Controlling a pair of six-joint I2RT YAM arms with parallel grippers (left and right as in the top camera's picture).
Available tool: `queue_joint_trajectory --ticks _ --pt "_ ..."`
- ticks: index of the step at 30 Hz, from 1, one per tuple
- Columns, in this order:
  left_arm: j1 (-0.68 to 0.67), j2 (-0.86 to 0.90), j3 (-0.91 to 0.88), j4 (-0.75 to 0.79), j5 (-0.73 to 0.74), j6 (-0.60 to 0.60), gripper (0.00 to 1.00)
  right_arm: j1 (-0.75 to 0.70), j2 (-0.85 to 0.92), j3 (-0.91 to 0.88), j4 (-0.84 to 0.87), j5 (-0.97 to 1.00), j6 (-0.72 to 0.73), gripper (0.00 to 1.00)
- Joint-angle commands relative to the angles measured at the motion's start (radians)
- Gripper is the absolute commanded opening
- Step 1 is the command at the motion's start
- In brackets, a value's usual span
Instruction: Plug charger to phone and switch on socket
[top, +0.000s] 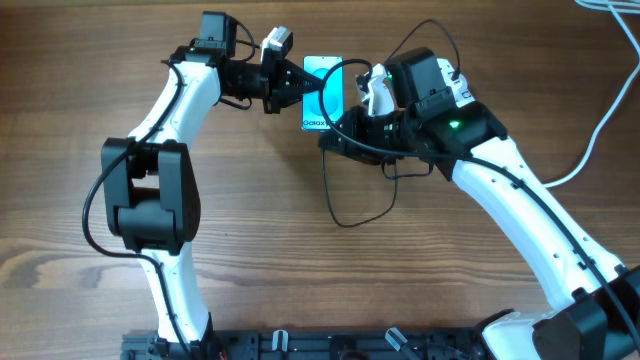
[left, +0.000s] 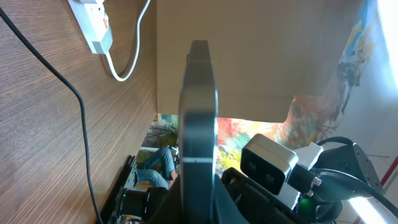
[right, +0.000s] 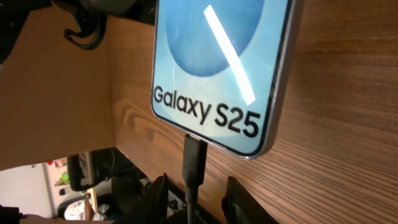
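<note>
As the left hand (top: 298, 88) pinches the phone (top: 322, 95) at upper centre of the overhead frame, charger (right: 193, 158) tip seated in the phone's lower edge, right hand (right: 194, 202) fingers flanking it, grip cannot be told, socket (left: 93, 25) on bench (top: 100, 60), upper left of left wrist view

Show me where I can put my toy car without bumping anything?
Bare wood: the wide stretch between the left arm and right arm, below the charger loop; the side beyond the left arm; the top right between right arm and white cord. Crowded: around the phone.
</note>
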Motion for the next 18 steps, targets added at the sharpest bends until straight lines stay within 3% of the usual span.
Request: queue_joint_trajectory --ticks 1,5,18 --pt "-0.003 -0.035 0.003 0.004 0.057 -0.01 0.04 0.005 0.008 0.022 -0.008 -0.014 0.015 0.29" --pt "-0.003 -0.035 0.003 0.004 0.057 -0.01 0.04 0.006 0.008 0.022 -0.02 0.018 0.026 0.23" --pt "-0.003 -0.035 0.003 0.007 0.057 -0.01 0.04 0.006 0.009 0.022 0.032 0.012 0.085 0.23"
